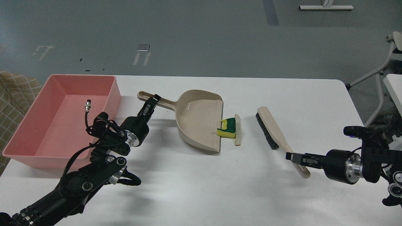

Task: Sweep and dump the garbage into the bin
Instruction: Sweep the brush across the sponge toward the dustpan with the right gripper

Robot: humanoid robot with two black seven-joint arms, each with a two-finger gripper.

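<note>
The beige dustpan (198, 121) lies flat on the white table, its mouth facing right. The garbage sits at that mouth: a yellow sponge piece with a green top (228, 128) on the lip, and a thin white wedge (237, 130) just to its right. The beige brush with black bristles (272, 130) lies further right. The pink bin (47, 119) stands at the far left. My left gripper (153, 101) is closed on the dustpan's handle. My right gripper (290, 156) is closed on the brush's handle near its end.
The bin holds nothing that I can see. A patterned cloth (15, 94) lies beyond the table's left edge. A white frame and another table (391, 81) stand past the right edge. Grey floor lies beyond the far edge.
</note>
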